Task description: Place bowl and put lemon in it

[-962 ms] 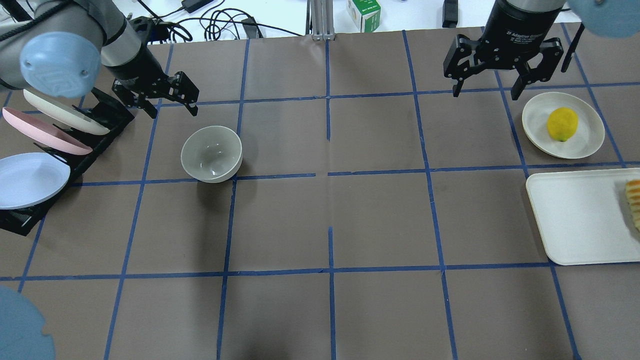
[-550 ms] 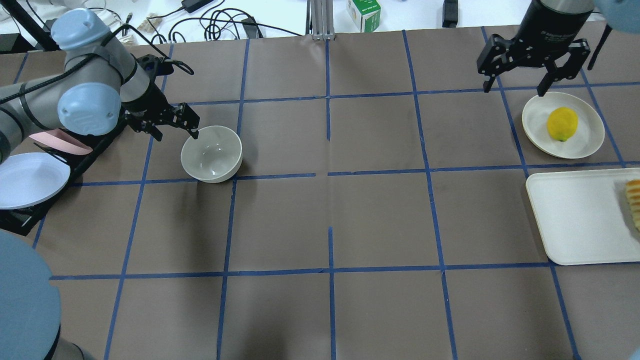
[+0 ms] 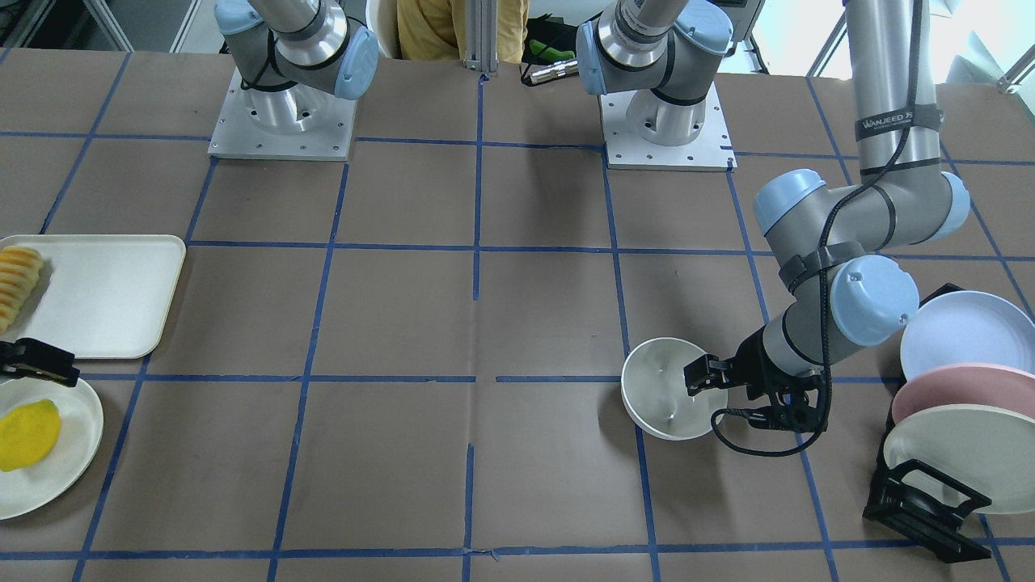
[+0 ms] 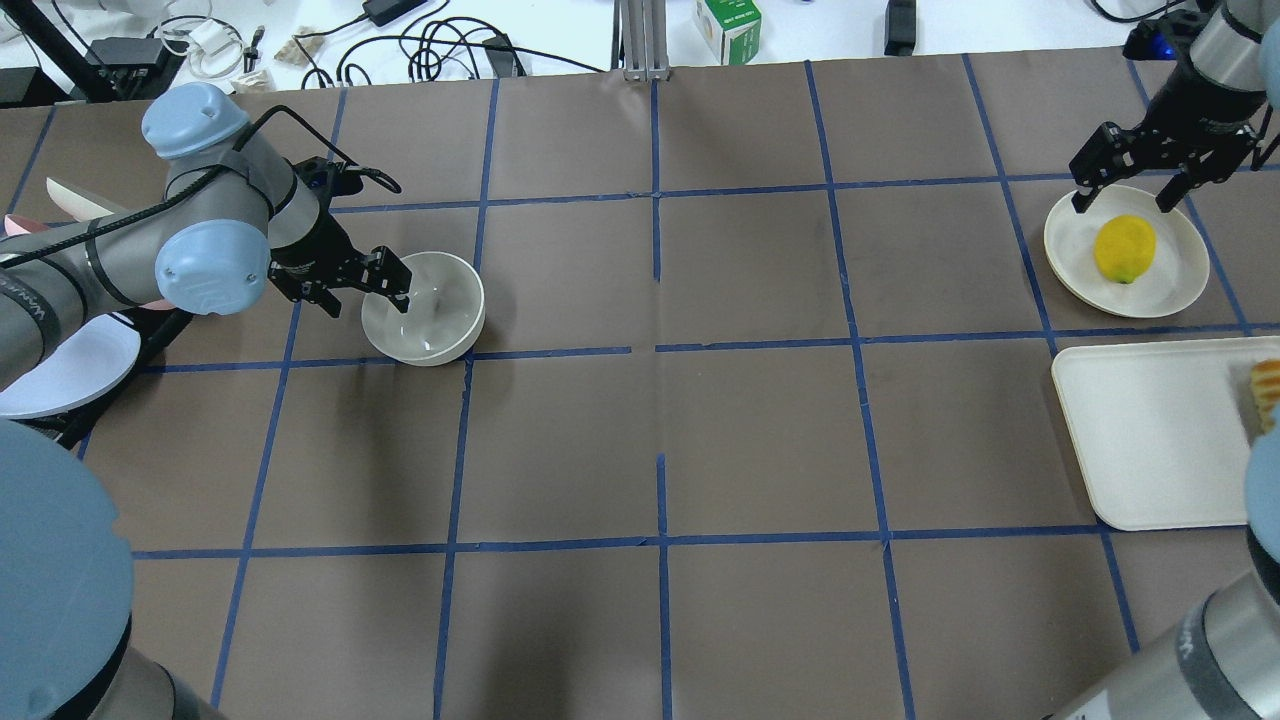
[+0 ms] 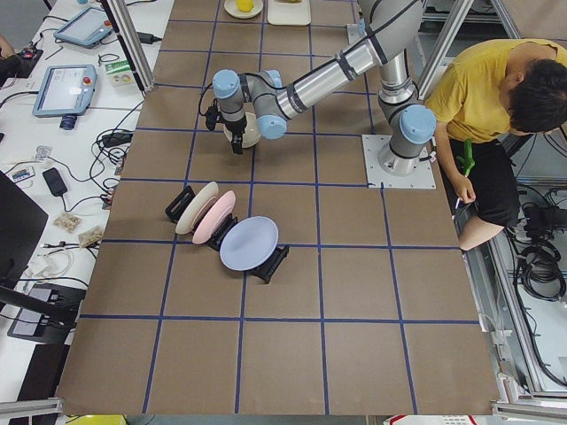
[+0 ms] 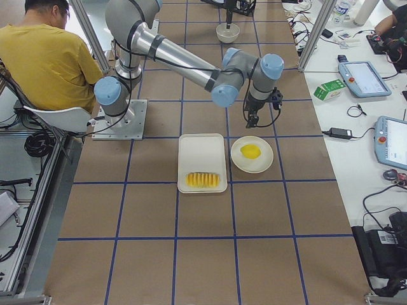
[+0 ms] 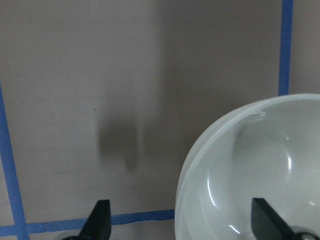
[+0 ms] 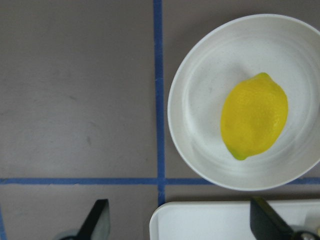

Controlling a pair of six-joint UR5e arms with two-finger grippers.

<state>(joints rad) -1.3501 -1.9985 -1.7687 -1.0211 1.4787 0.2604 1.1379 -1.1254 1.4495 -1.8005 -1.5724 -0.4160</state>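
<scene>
The off-white bowl (image 4: 425,310) stands upright on the left of the table; it also shows in the front view (image 3: 667,392) and the left wrist view (image 7: 250,170). My left gripper (image 4: 368,300) is open and straddles the bowl's left rim, one finger inside and one outside. The yellow lemon (image 4: 1125,248) lies on a shallow cream plate (image 4: 1180,285) at the far right, also in the right wrist view (image 8: 255,122). My right gripper (image 4: 1123,203) is open and empty, above the plate's far edge.
A black rack with large plates (image 4: 60,365) stands at the left edge, close behind my left arm. A cream tray (image 4: 1150,440) with ridged yellow-orange sliced food (image 4: 1265,385) lies just in front of the lemon's plate. Cables and a box lie beyond the table's far edge.
My left gripper has come down and toward the bowl and now straddles its left rim. My right gripper has moved right to hang over the lemon's plate. Both stay open.
</scene>
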